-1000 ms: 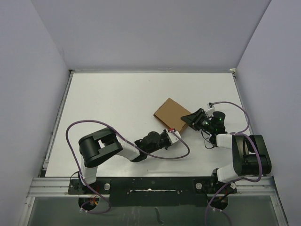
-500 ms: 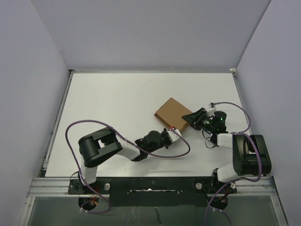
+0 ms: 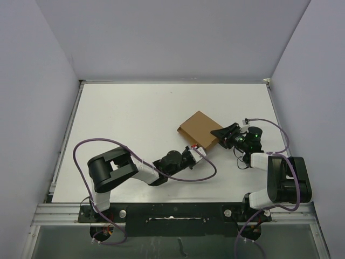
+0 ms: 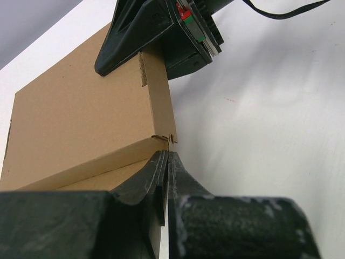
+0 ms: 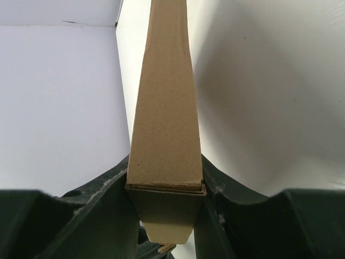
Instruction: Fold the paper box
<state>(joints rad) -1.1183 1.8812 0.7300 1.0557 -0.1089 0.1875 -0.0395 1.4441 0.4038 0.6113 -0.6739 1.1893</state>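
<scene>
Brown cardboard makes up the paper box (image 3: 198,129), which appears folded into a flat, closed rectangular mailer. It is held up right of centre above the white worktop (image 3: 135,118), turned at an angle to the worktop's edges and lying between the two arms.

The right end effector (image 3: 221,133) pinches the box at its right-hand end. In the right wrist view, the box (image 5: 165,108) runs straight away from the camera, and its narrow end wall is clamped between the two dark fingers (image 5: 116,186), each pressed against a broad face. The left wrist view shows the same grip from the other side, with one black finger of the right end effector (image 4: 141,33) lying flat on the top panel of the box (image 4: 81,121).

The left end effector (image 3: 195,152) reaches in low from the near side. Its fingers (image 4: 148,181) are nearly shut, and their tips touch the box's near corner, where the front wall meets the side wall. A thin cardboard edge is caught between them.
</scene>
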